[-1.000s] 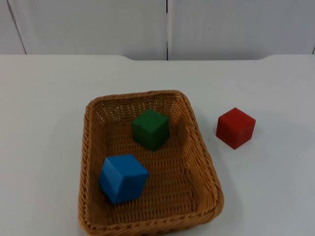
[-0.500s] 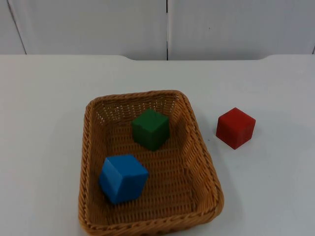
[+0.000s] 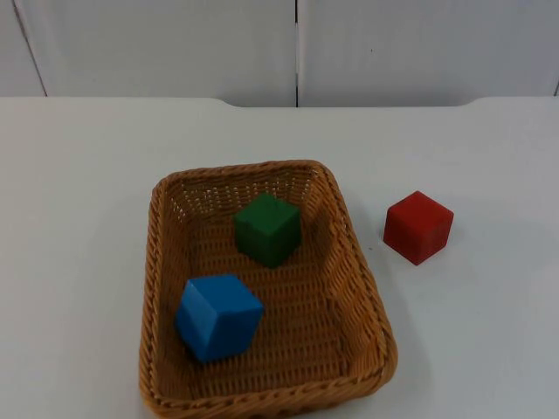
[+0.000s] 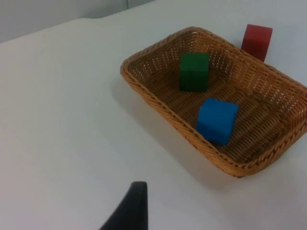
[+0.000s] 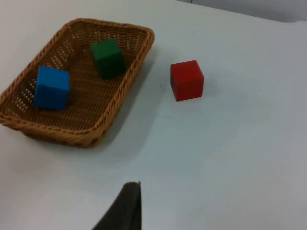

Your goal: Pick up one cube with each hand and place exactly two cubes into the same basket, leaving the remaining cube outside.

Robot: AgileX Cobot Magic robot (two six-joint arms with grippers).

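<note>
A brown wicker basket (image 3: 151, 262) lies in the middle of the table. Inside it, a green cube (image 3: 267, 229) rests toward the far end and a blue cube (image 3: 218, 316) toward the near left. A red cube (image 3: 418, 227) stands on the table just right of the basket, apart from its wall. My left gripper (image 4: 129, 211) waits above bare table, well off from the basket (image 4: 163, 111), green cube (image 4: 194, 72) and blue cube (image 4: 217, 120). My right gripper (image 5: 125, 208) likewise waits at a distance from the red cube (image 5: 187, 80) and basket (image 5: 53, 130).
White table top (image 3: 79, 175) spreads on all sides of the basket. The grey partition wall (image 3: 297, 44) closes the far edge. The basket's near rim reaches almost to the bottom edge of the top view.
</note>
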